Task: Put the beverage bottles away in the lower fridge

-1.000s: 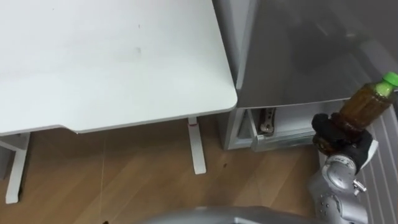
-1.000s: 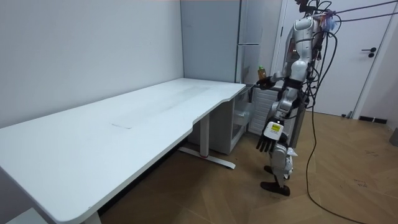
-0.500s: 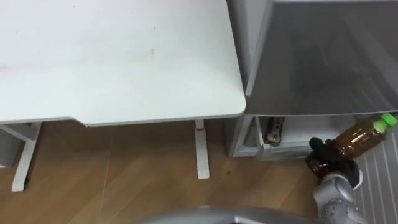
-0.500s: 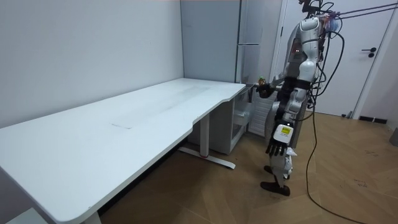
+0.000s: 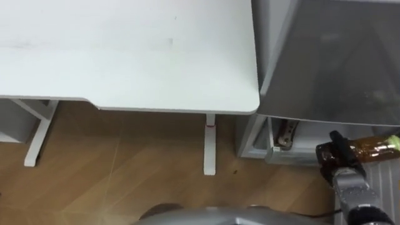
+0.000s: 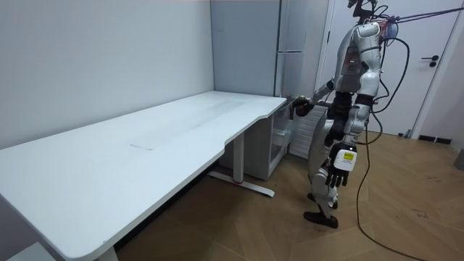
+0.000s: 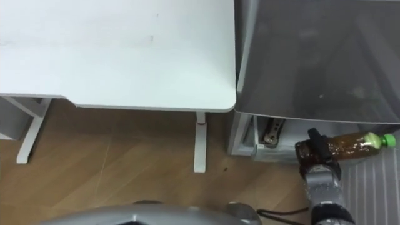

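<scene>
Robot at fridge, far end of table. The robot is seen standing on the wood floor [image 5: 125,178] between the white table [image 5: 125,56] and a white door [image 6: 428,69], facing the grey fridge [image 5: 337,62].

Task item: a drink bottle [image 7: 350,147] w/ brown contents and a green cap is held by the right hand [image 7: 315,153]. The dark fingers are wrapped round the bottle's base end, so the hand is closed on it in a firm grip. The bottle is laid approx. horiz., cap pointing right. It is carried in the air just right of the lower compartment [image 5: 270,139], whose white interior is exposed beneath the grey upper front. A ribbed white surface [image 5: 386,181] is seen below the bottle at the right edge. Whether the bottle has crossed into the compartment cannot be told.

Inside the compartment, near its left wall, a small brownish item [image 5: 285,132] is visible; its nature cannot be made out.

The left hand [image 6: 339,165] is hung at the robot's side, well apart from the fridge, fingers relaxed and holding nothing.

The table top is set to the left of the fridge, nearly touching it; one table leg [image 5: 209,145] is seen beneath the near right corner.
</scene>
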